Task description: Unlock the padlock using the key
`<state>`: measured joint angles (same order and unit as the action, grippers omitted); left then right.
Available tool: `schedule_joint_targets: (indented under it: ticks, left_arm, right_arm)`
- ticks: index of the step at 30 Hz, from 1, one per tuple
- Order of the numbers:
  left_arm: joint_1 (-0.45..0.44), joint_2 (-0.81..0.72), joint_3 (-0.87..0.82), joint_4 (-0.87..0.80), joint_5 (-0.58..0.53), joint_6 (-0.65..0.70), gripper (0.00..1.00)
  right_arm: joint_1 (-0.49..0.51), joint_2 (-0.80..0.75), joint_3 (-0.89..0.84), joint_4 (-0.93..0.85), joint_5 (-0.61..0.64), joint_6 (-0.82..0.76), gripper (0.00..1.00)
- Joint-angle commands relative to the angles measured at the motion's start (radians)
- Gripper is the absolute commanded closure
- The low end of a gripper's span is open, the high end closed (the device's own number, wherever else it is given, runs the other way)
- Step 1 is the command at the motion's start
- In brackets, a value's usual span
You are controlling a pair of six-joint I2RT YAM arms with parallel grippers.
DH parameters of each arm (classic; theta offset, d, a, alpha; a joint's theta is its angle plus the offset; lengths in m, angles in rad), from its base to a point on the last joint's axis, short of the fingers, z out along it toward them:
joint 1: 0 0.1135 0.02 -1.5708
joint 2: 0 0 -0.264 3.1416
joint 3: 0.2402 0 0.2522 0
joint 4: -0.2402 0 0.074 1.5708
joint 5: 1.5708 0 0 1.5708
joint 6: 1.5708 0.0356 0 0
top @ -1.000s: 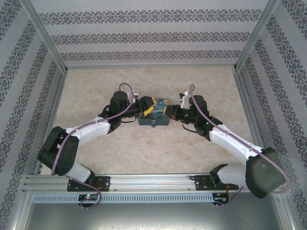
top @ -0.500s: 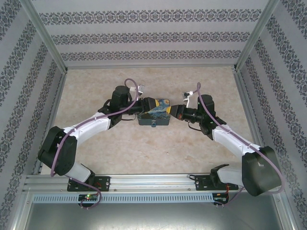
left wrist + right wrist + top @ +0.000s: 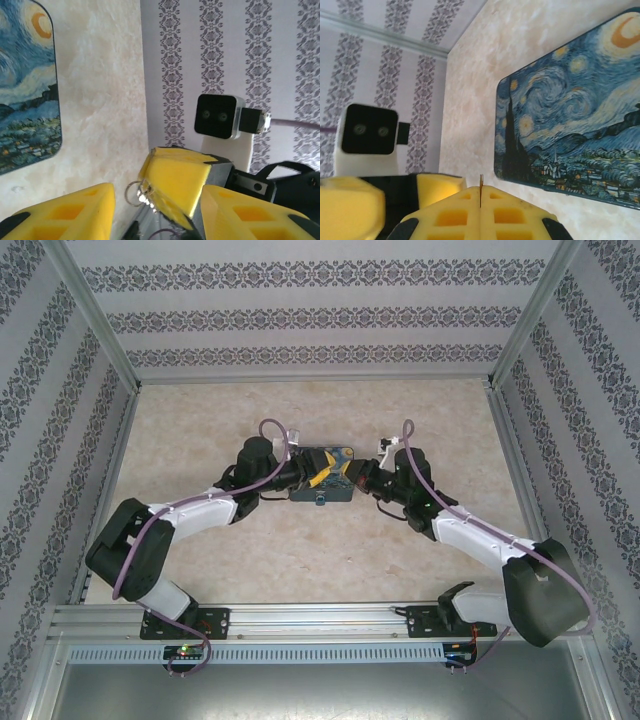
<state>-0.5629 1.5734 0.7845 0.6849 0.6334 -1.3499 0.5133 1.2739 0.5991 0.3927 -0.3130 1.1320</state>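
Observation:
The key's [image 3: 481, 182] thin metal blade pokes up edge-on from my right gripper [image 3: 481, 190], whose yellow fingers are shut on it. In the left wrist view, that key's ring [image 3: 131, 192] hangs at the tip of the right gripper's fingers [image 3: 175, 175], which sit between the spread fingers of my left gripper [image 3: 156, 192]. The left gripper holds nothing. From above, my left gripper [image 3: 322, 473] and right gripper [image 3: 352, 476] meet over the Starry Night box [image 3: 330, 490]. The padlock [image 3: 319, 502] is a tiny speck at the box's front edge.
The box stands shut on the beige marbled table [image 3: 300, 550]. Patterned walls and metal frame posts [image 3: 90, 320] enclose the table on three sides. The left wrist camera block [image 3: 367, 130] sits close to the right gripper.
The left gripper has moved slightly to the right above the box. The left jaws have narrowed slightly.

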Motion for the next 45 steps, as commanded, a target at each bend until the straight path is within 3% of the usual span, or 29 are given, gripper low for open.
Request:
schedule_joint_targets:
  ticks: [1, 7, 35, 45]
  left_arm:
    - [-0.025, 0.014, -0.018, 0.171, -0.051, -0.098, 0.53]
    - [-0.046, 0.012, -0.053, 0.201, -0.091, -0.112, 0.55]
    - [-0.098, 0.128, -0.060, 0.314, -0.155, -0.155, 0.64]
    - [-0.101, 0.116, -0.151, 0.399, -0.255, -0.155, 0.58]
  right_arm:
    - [0.034, 0.017, 0.005, 0.006, 0.181, 0.118, 1.00]
    - [0.054, 0.034, 0.023, -0.001, 0.256, 0.163, 1.00]
    - [0.079, 0.059, 0.034, 0.066, 0.250, 0.212, 1.00]
    - [0.071, 0.043, 0.028, 0.063, 0.278, 0.247, 1.00]
